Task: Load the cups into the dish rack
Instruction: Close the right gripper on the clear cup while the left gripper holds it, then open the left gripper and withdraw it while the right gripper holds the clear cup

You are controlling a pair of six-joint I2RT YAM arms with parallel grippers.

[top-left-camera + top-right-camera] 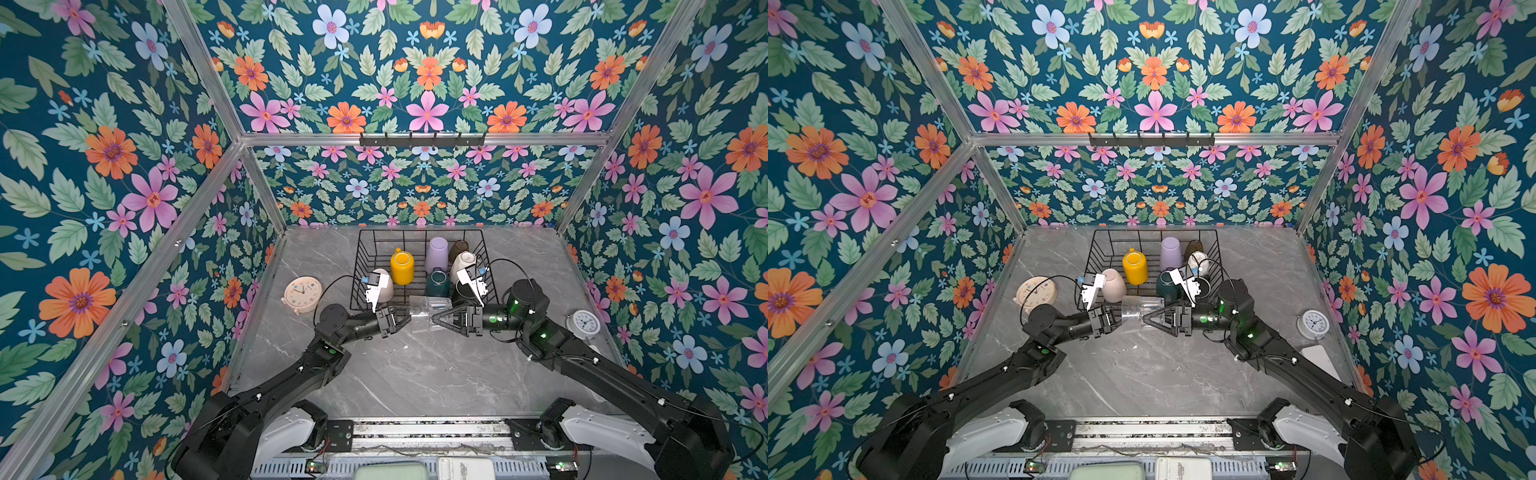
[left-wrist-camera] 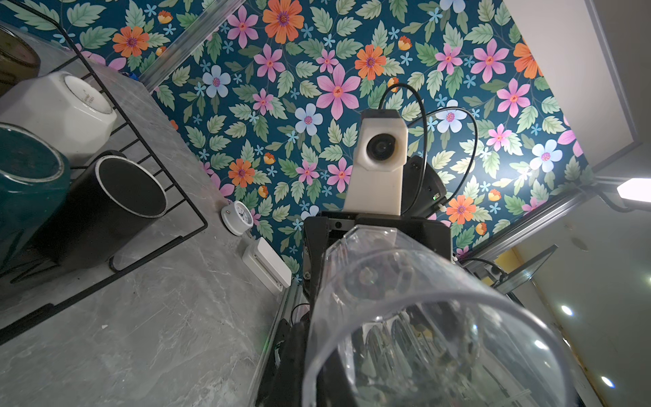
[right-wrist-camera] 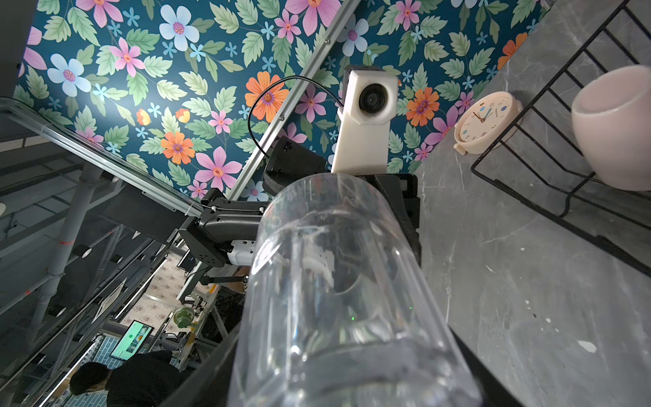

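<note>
In both top views the clear glass (image 1: pixel 424 312) hangs sideways at mid-frame, just below the dish rack (image 1: pixel 360 266) (the yellow mug (image 1: pixel 402 266) sits inside). The left gripper (image 1: pixel 406 319) is clamped on its left end; the right gripper (image 1: pixel 435 319) straddles its right end, and I cannot tell whether it grips

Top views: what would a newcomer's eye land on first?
The clear glass, held sideways between the left claw and the right claw, just in front of the dish rack. Behind it, the rack is crowded with coloured cups, and loud floral wallpaper covers every wall.
</note>
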